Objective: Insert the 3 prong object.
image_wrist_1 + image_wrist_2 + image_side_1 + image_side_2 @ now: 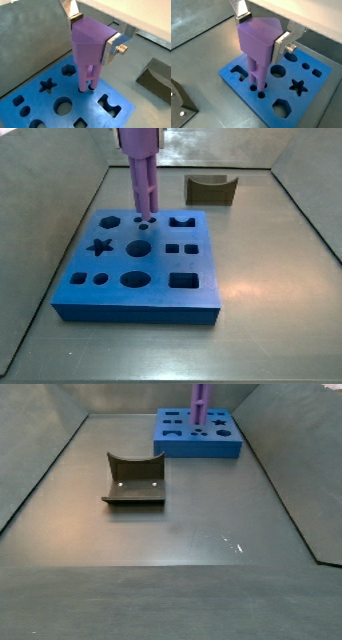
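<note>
My gripper (93, 32) is shut on the wide head of the lilac-purple 3 prong object (90, 45), which hangs upright over the blue block (87, 102). Both wrist views show the silver fingers clamping its head, and the gripper (262, 32) holds the peg (258, 42) the same way. Its narrow prongs reach down to small round holes near the far edge of the block (278, 86). In a side view the peg (140, 168) has its tips at the holes of the block (134, 313). The peg (201, 399) also shows over the block (198, 449). The gripper itself is out of frame in one side view, and only the edges of its fingers show in the other.
The blue block has several other cut-outs: a star, circles, squares, a hexagon. A dark olive curved block (210, 190) stands on the grey floor apart from the blue block, and shows in the other views (134, 481) (157, 77). Grey walls enclose the floor.
</note>
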You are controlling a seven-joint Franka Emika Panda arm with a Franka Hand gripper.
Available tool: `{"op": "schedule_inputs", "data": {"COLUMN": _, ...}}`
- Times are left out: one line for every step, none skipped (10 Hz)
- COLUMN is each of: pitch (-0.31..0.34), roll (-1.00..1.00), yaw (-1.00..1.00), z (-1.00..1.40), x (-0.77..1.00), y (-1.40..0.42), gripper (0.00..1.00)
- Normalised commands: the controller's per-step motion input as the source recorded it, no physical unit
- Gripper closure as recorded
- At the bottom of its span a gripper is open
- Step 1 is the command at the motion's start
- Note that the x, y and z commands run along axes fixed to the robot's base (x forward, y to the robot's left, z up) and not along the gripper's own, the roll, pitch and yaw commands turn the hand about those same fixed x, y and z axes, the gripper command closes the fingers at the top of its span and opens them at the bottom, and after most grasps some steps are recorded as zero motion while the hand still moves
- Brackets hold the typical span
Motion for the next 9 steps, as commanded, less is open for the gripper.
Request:
{"op": "schedule_inputs", "data": {"pitch": -0.013, "roll": 0.00, "yaw": 0.00, "z": -0.24, "x": -0.06, "y": 0.12, "gripper": 1.00}}
{"op": "schedule_inputs", "data": {"pitch": 0.000, "roll": 0.00, "yaw": 0.00, "z": -0.30, "x": 0.00, "y": 0.11, "gripper": 1.00}}
{"op": "schedule_inputs", "data": {"pitch": 0.000, "roll": 0.00, "yaw": 0.00, "z": -0.33, "x": 0.00, "y": 0.08, "gripper": 1.00}}
{"op": "schedule_inputs", "data": {"pitch": 0.000, "roll": 0.00, "yaw": 0.00, "z": -0.29, "x": 0.00, "y": 0.02, "gripper": 1.00}}
{"op": "schedule_inputs", "data": {"pitch": 0.000, "roll": -0.01, "yaw": 0.00, "z": -0.29, "x": 0.00, "y": 0.00, "gripper": 1.00}}
{"op": "schedule_inputs", "data": {"pitch": 0.000, "roll": -0.01, "yaw": 0.00, "z": -0.29, "x": 0.00, "y": 0.00, "gripper": 1.00}}
{"op": "schedule_inputs", "data": {"pitch": 0.000, "roll": -0.01, "yaw": 0.00, "z": -0.31, "x": 0.00, "y": 0.00, "gripper": 1.00}}
{"op": "schedule_inputs", "data": {"pitch": 0.000, "roll": -0.02, "yaw": 0.00, "z": -0.35, "x": 0.05, "y": 0.00, "gripper": 1.00}}
{"op": "schedule_inputs", "data": {"pitch": 0.000, "roll": -0.02, "yaw": -0.05, "z": -0.35, "x": 0.17, "y": 0.00, "gripper": 1.00}}
